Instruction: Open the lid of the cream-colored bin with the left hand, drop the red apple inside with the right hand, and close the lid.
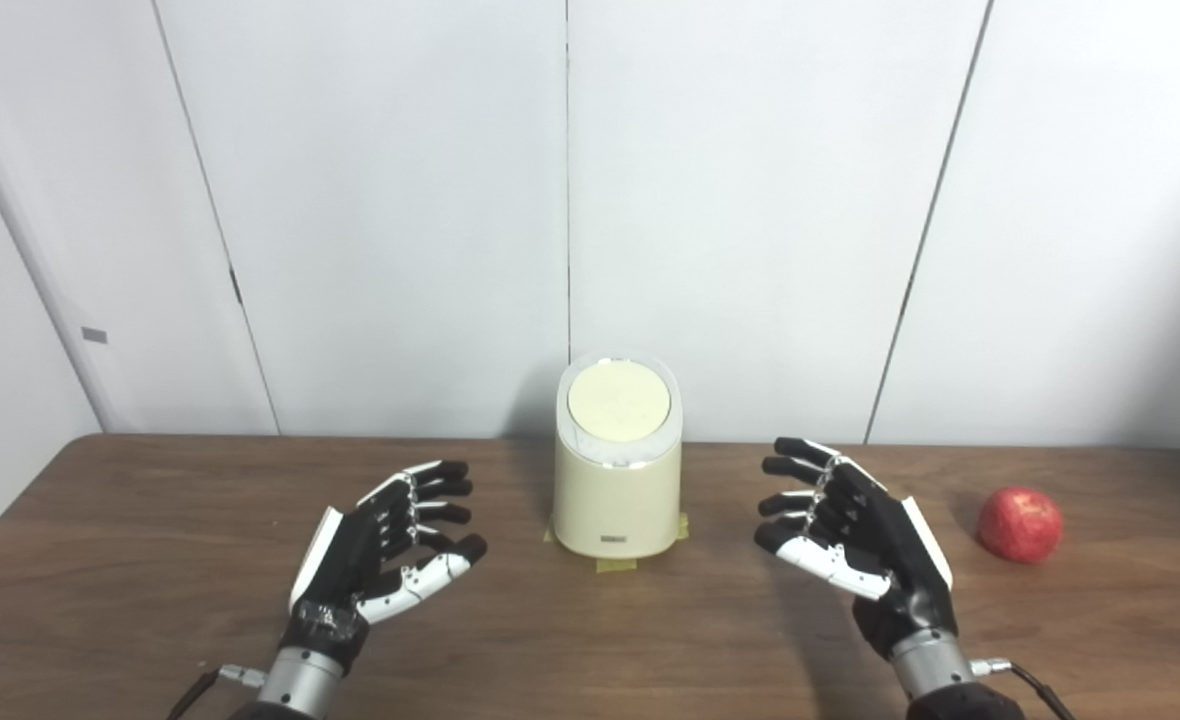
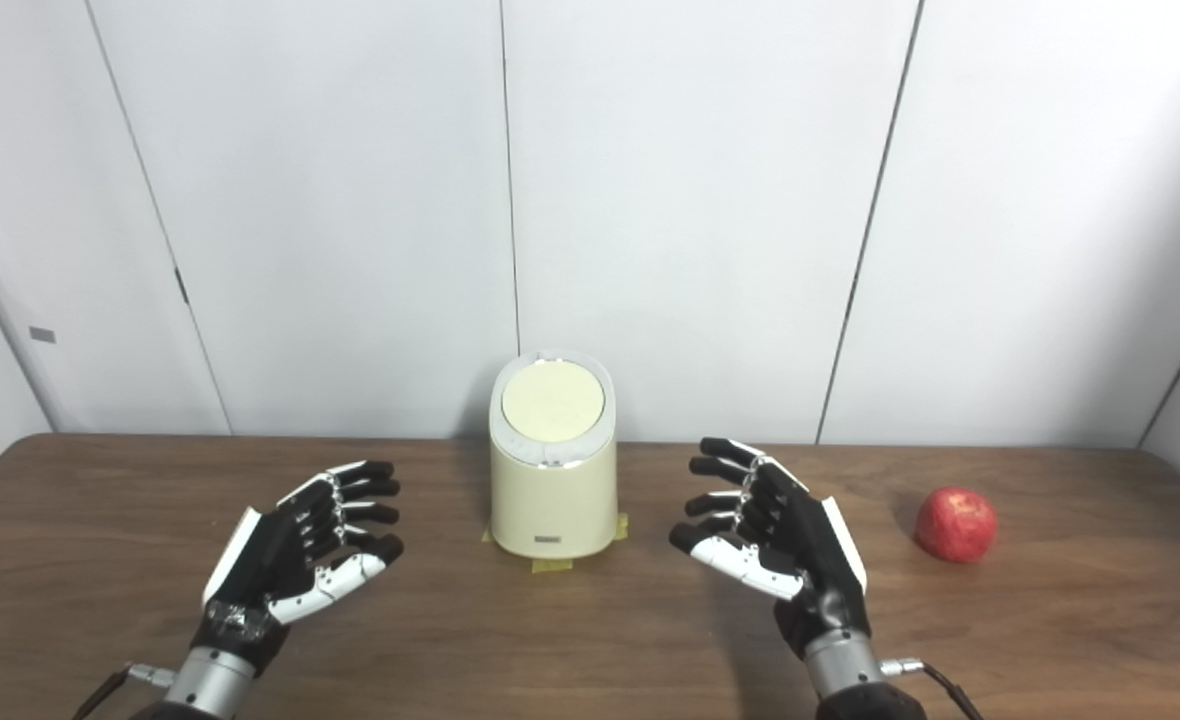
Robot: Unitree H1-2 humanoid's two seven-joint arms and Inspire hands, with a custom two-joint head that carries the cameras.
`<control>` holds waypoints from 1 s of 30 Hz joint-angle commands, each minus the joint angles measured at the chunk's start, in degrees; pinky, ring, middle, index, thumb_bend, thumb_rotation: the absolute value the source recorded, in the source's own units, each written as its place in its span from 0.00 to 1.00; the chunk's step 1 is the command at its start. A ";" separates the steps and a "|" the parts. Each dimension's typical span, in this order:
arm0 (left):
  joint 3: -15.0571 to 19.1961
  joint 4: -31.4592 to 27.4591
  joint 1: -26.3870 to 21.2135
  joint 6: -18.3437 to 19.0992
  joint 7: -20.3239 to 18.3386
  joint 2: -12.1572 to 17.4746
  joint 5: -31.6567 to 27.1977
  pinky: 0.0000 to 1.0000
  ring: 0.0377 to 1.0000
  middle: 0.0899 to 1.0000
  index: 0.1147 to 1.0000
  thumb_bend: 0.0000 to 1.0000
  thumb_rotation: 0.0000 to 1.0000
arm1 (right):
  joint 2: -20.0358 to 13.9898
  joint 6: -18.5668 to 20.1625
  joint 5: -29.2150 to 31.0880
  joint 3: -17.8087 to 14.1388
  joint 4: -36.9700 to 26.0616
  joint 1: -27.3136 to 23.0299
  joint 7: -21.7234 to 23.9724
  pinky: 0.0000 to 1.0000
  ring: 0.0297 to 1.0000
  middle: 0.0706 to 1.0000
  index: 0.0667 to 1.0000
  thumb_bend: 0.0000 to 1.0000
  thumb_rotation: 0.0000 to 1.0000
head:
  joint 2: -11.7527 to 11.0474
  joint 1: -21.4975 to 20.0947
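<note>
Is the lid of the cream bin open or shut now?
Shut: the lid lies flat inside the bin's top rim; no gap shows.

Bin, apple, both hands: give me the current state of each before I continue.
Cream-colored bin: upright on the table, taped at its base.
Lid: closed.
Red apple: resting on the table, right of the right hand, untouched.
Left hand: open, empty, left of the bin, not touching it.
Right hand: open, empty, between bin and apple.
</note>
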 commanded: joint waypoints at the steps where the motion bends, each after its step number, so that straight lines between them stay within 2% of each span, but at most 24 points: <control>1: 0.02 -0.87 -2.22 -1.55 0.59 0.57 0.05 0.53 0.67 0.73 0.74 0.70 0.26 | -0.18 -2.15 0.45 -0.19 -1.98 -1.71 -0.04 0.44 0.54 0.69 0.69 0.87 0.22 | 0.07 -0.05; 13: 0.08 -0.76 -2.25 -1.56 0.57 0.52 -0.10 0.55 0.67 0.73 0.74 0.71 0.26 | -0.03 -1.26 0.47 -0.04 -2.75 -1.61 -0.07 0.45 0.55 0.69 0.69 0.88 0.21 | 0.01 -0.04; 30: -0.01 -0.60 -2.40 -1.80 0.63 0.54 0.14 0.54 0.67 0.73 0.74 0.70 0.27 | -0.31 -2.02 0.11 0.15 -1.87 -1.79 0.25 0.45 0.56 0.69 0.70 0.85 0.20 | -0.53 0.18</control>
